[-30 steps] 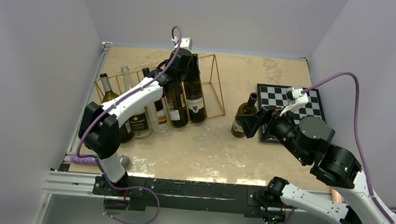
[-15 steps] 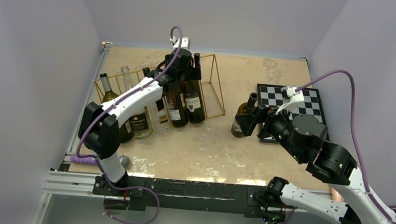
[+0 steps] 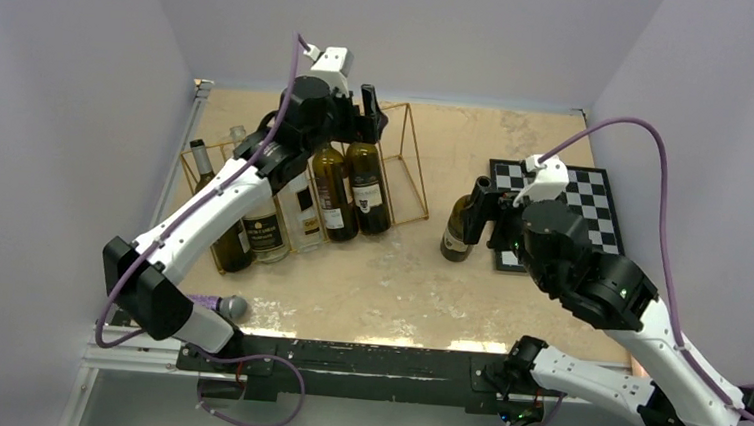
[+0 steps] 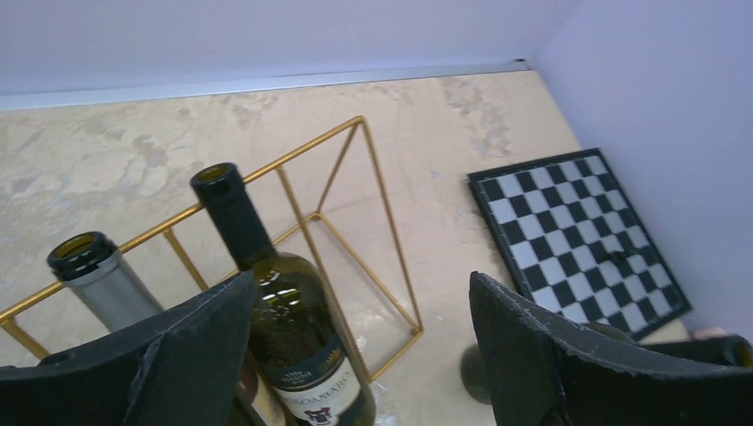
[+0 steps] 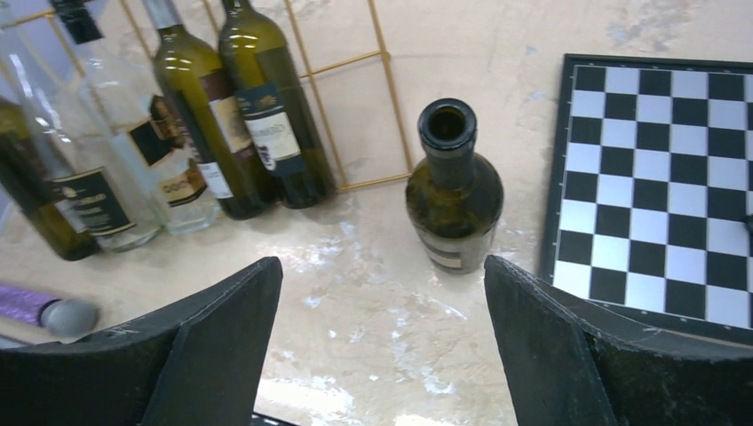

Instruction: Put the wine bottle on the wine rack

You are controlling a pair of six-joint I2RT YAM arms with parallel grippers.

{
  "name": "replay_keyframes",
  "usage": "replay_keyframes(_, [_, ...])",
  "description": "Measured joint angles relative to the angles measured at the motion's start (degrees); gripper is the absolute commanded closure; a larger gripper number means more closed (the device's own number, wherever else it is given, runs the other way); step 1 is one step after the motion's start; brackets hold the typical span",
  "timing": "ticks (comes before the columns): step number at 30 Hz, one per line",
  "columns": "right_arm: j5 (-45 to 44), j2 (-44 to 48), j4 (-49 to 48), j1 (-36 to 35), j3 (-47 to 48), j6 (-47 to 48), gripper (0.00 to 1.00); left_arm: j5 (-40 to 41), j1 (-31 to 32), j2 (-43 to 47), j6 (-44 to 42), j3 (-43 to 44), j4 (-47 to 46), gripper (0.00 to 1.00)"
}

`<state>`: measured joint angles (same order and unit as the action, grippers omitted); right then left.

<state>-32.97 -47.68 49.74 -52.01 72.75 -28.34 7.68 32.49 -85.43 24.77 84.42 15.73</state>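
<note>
A dark green wine bottle (image 3: 458,231) stands upright on the table between the gold wire wine rack (image 3: 418,161) and the chessboard. In the right wrist view this bottle (image 5: 453,200) shows its open mouth, ahead of my right gripper (image 5: 382,271) and outside its jaws. The right gripper (image 3: 483,212) is open, close to the bottle's right side. My left gripper (image 3: 365,112) hangs open above the rack's right end, holding nothing. Below the left gripper (image 4: 360,284) lies the rack's rightmost bottle (image 4: 293,328), leaning on the rack (image 4: 355,222).
Several other bottles (image 3: 282,216) lean in the rack. A black-and-white chessboard (image 3: 600,199) lies at the right. A purple handle with a grey ball end (image 3: 234,306) rests near the front left edge. Purple walls close in both sides.
My left gripper has opened, let go of the rightmost racked bottle's neck and risen above the rack. My right gripper has turned and sunk a little, still beside the upright bottle.
</note>
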Motion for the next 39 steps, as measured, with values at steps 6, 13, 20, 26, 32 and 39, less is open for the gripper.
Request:
replay_keyframes(6, [-1.62,-5.44,-1.77,4.13,-0.04,2.86,0.31,-9.22,0.00,4.22,-1.64,-0.33,-0.94,0.07])
replay_keyframes(13, [-2.10,-13.68,-6.93,9.81,-1.92,6.08,0.38,-14.51,0.00,6.08,-3.02,-3.74,0.42,0.07])
replay_keyframes(20, [-2.21,-17.75,-9.73,12.11,-2.73,6.58,0.56,-15.61,0.00,6.71,-3.43,-5.70,2.32,0.07])
replay_keyframes(26, [-1.92,-18.01,-9.88,13.05,-3.41,6.25,1.00,-25.38,-0.07,6.69,-7.04,-6.36,2.84,0.07])
replay_keyframes(32, [-0.02,-16.72,-8.50,13.05,-3.48,7.02,1.00,-41.16,0.20,4.79,-10.32,-6.80,2.12,0.11])
replay_keyframes(39, [12.00,-10.25,-4.87,13.07,-2.45,10.75,1.00,-50.93,5.03,-0.13,-12.85,-6.82,1.92,0.08])
